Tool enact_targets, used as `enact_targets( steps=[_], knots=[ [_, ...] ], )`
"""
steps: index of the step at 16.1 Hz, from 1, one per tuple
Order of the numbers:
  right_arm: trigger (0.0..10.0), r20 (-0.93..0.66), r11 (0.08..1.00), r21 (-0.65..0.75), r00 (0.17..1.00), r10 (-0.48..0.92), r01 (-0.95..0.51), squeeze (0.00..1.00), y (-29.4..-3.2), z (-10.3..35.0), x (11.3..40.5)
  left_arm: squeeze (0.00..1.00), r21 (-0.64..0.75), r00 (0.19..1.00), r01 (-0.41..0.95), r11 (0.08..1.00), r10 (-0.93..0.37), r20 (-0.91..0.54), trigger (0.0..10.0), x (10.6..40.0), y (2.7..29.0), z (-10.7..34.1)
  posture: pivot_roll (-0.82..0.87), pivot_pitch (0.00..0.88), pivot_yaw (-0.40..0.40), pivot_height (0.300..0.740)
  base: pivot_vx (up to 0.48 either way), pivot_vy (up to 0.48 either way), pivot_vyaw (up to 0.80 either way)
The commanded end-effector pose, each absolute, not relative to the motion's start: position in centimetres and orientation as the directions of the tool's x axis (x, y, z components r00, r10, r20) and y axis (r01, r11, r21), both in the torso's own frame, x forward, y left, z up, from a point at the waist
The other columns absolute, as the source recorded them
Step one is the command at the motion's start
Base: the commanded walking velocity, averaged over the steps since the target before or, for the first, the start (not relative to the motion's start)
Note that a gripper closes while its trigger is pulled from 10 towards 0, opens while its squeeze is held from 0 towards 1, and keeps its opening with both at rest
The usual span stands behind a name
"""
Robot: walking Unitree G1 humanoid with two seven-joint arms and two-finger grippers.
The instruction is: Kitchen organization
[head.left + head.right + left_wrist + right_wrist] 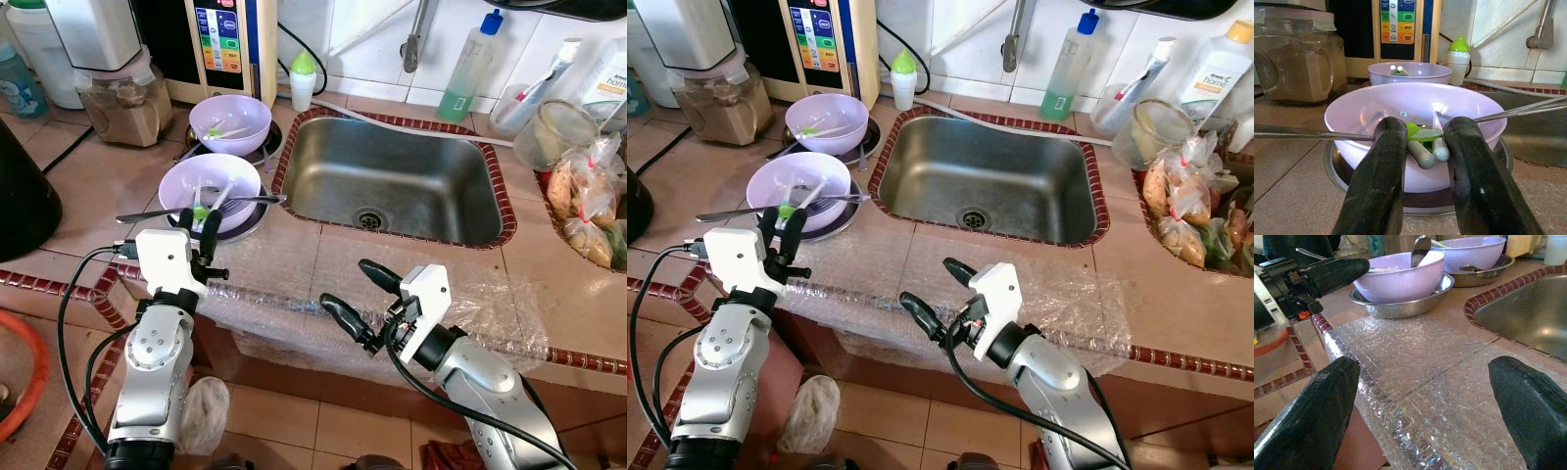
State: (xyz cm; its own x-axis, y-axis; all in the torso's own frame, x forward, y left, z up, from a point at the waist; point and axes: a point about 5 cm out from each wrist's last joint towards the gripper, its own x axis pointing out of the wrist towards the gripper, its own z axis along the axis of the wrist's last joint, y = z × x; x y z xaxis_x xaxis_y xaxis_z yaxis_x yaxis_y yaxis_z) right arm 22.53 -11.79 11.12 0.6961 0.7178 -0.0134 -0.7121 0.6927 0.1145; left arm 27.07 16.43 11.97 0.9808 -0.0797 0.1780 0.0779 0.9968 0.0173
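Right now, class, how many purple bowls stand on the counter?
2: the near purple bowl on a steel plate before the left claw, the far purple bowl behind it, nearer the wall.

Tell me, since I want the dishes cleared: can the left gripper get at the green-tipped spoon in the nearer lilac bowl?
Probably yes. The left gripper sits open right at the nearer lilac bowl, with the green-tipped spoon lying between its fingers and nothing blocking it.

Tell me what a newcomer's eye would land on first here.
Two lilac bowls catch the eye left of the steel sink: the near bowl on a metal plate holds spoons, and the left gripper sits at its rim. The right gripper, fingers spread, hovers over bubble wrap draped on the counter edge.
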Motion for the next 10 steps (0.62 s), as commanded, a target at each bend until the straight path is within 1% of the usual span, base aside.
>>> enact_targets(
  steps=[1,2,4,7,9,10],
  knots=[
    [10.0,0.021,0.685,0.118,0.691,0.722,-0.719,0.00,-11.8,12.1,22.6,0.00,0.028,0.982,0.088,0.996,-0.092,0.167,2.2,27.1,16.3,11.7,-0.08,0.048,-0.023,0.740,0.000,0.000,0.00],
    [10.0,0.020,0.685,0.118,0.692,0.722,-0.718,0.00,-11.8,12.0,22.7,0.00,0.028,0.981,0.092,0.995,-0.096,0.168,2.0,27.0,16.3,11.8,-0.08,0.045,-0.022,0.740,0.000,0.000,0.00],
    [10.0,0.019,0.683,0.119,0.689,0.724,-0.721,0.00,-11.6,12.1,22.8,0.00,0.028,0.980,0.097,0.995,-0.100,0.171,1.0,26.9,16.3,11.9,-0.07,0.046,-0.022,0.740,0.000,0.000,0.00],
    [10.0,0.019,0.700,0.116,0.706,0.708,-0.705,0.00,-11.8,12.0,23.2,0.00,0.030,0.978,0.093,0.995,-0.097,0.186,0.9,26.7,16.3,12.3,-0.07,0.043,-0.021,0.740,0.000,0.000,0.00],
    [10.0,0.032,0.731,0.095,0.736,0.676,-0.676,0.00,-12.1,12.2,23.7,0.00,0.051,0.967,0.066,0.996,-0.077,0.244,0.3,26.5,16.5,13.8,-0.06,0.038,-0.018,0.740,0.000,0.000,0.00],
    [10.0,0.040,0.747,0.089,0.752,0.658,-0.659,0.00,-12.2,12.3,24.0,0.00,0.056,0.962,0.060,0.997,-0.072,0.264,0.2,26.4,16.6,14.3,-0.06,0.036,-0.017,0.740,0.000,0.000,0.00]
  ],
)
